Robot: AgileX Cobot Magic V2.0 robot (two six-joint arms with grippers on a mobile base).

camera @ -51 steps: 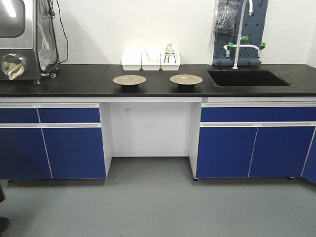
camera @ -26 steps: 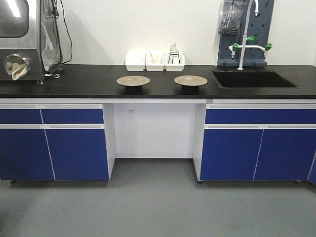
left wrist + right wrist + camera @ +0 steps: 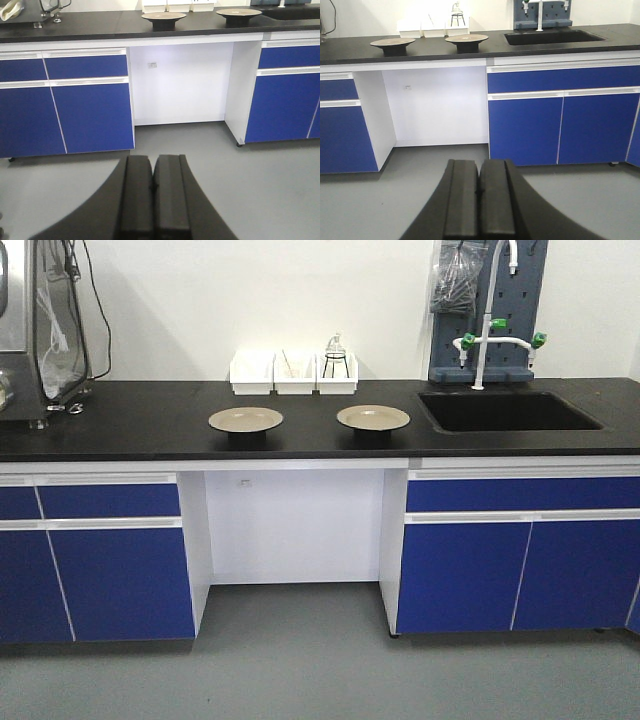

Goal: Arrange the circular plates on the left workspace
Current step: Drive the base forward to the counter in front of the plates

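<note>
Two tan circular plates stand on dark bases on the black countertop [image 3: 130, 425]: one on the left [image 3: 245, 419] and one on the right [image 3: 373, 417], a plate's width apart. Both show again in the left wrist view [image 3: 163, 16] [image 3: 238, 12] and the right wrist view [image 3: 392, 42] [image 3: 466, 38]. My left gripper [image 3: 152, 161] is shut and empty, hanging low over the grey floor well short of the counter. My right gripper [image 3: 479, 164] is likewise shut with nothing in it, over the floor.
White bins [image 3: 293, 373] line the wall behind the plates. A recessed sink [image 3: 505, 410] with a faucet [image 3: 487, 335] lies to the right. A steel machine [image 3: 35, 325] stands at the far left. Blue cabinets [image 3: 110, 565] flank a knee gap under the counter.
The front view has shifted: the counter and plates now look closer and sit lower and further left in the frame. The plates have not moved on the counter.
</note>
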